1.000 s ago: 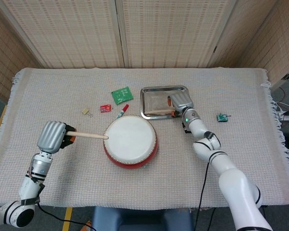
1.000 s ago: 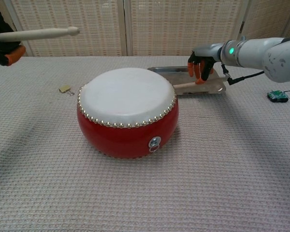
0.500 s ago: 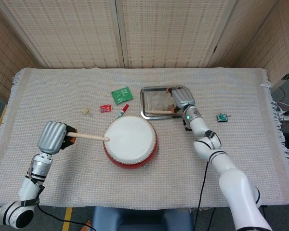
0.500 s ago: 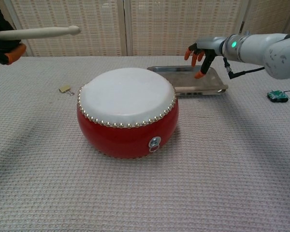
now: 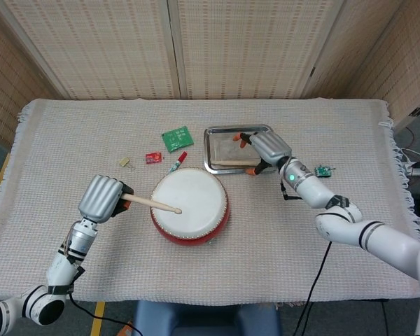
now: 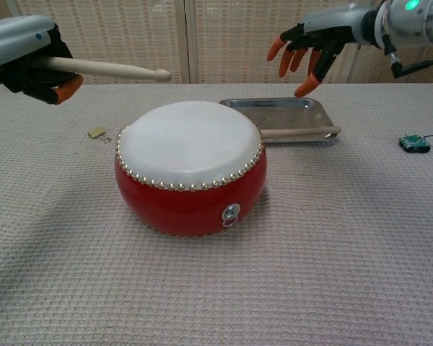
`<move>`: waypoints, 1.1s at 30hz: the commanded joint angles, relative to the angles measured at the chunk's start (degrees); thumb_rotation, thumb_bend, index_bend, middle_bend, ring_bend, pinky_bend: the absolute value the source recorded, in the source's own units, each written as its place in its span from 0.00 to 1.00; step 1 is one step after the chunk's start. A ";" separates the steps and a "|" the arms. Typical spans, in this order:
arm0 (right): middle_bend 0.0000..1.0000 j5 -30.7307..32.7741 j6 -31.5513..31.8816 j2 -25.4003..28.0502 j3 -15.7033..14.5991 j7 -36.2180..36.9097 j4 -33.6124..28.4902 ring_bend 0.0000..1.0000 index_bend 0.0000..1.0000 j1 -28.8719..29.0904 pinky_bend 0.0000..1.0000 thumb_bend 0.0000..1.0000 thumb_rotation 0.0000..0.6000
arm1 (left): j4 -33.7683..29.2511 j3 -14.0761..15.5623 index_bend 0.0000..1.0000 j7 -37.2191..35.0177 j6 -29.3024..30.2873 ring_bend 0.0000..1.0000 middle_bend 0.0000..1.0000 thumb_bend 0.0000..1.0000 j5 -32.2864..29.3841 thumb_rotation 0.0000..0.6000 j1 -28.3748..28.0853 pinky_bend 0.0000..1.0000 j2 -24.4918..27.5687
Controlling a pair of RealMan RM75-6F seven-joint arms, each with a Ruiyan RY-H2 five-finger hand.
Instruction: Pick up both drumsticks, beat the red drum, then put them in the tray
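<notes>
Your left hand is clamped on a drumstick, its tip held above the red drum. Your right hand hovers empty, fingers spread, over the tray, where the other drumstick lies along the near rim. The stick looks light, stiff and smooth; keep your grip at the butt. Carry it right across the drum, staying above its studded edge and the tray's raised lip. The tray's far half offers room.
</notes>
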 commanded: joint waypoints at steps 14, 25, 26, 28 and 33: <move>0.30 28.14 2.47 17.35 -3.46 -14.02 -33.51 0.28 0.24 4.40 0.45 0.02 1.00 | -0.86 -3.03 1.00 19.89 -3.87 1.00 1.00 0.69 -13.13 1.00 -7.31 1.00 -7.33; 0.30 36.23 7.66 9.82 -5.08 -18.91 -33.72 0.27 0.24 11.61 0.46 0.02 1.00 | -2.04 -4.38 1.00 24.08 -1.95 1.00 1.00 0.69 -18.74 1.00 -9.76 1.00 -9.49; 0.30 36.78 8.27 9.15 -5.16 -19.39 -33.57 0.27 0.25 12.10 0.46 0.02 1.00 | -2.08 -4.41 1.00 24.12 -1.79 1.00 1.00 0.69 -19.01 1.00 -9.88 1.00 -9.68; 0.30 38.29 9.33 7.76 -5.08 -19.94 -33.32 0.27 0.25 13.07 0.46 0.02 1.00 | -1.85 -4.33 1.00 24.78 -1.46 1.00 1.00 0.69 -19.45 1.00 -10.31 1.00 -10.09; 0.31 40.96 11.65 5.24 -5.08 -21.63 -32.88 0.27 0.26 14.97 0.46 0.02 1.00 | -1.61 -4.39 1.00 26.11 -1.00 1.00 1.00 0.69 -20.95 1.00 -11.39 1.00 -11.14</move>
